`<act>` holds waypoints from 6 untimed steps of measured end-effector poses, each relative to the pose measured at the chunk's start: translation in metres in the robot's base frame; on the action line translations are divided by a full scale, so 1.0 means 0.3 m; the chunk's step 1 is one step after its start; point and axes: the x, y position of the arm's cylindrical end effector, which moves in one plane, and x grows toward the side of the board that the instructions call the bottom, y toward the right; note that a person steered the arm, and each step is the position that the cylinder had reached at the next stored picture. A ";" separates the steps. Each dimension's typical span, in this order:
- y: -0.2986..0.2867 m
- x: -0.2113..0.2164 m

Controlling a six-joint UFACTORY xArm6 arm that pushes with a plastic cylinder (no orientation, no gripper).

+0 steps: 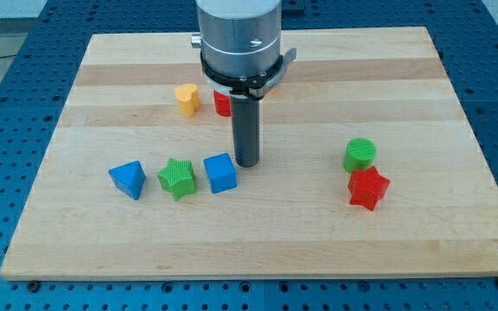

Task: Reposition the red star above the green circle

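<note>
The red star [368,188] lies on the wooden board [405,78] at the view's right, just below the green circle [360,155] and touching or nearly touching it. My tip [246,162] rests on the board near the middle, well to the left of both blocks and just right of the blue cube [220,173].
A green star [177,178] and a blue triangle [128,180] lie in a row left of the blue cube. A yellow block [188,99] sits higher up, and a red block [222,104] is partly hidden behind the rod.
</note>
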 end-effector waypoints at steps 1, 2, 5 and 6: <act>-0.075 -0.049; -0.187 -0.142; -0.208 -0.377; -0.078 -0.381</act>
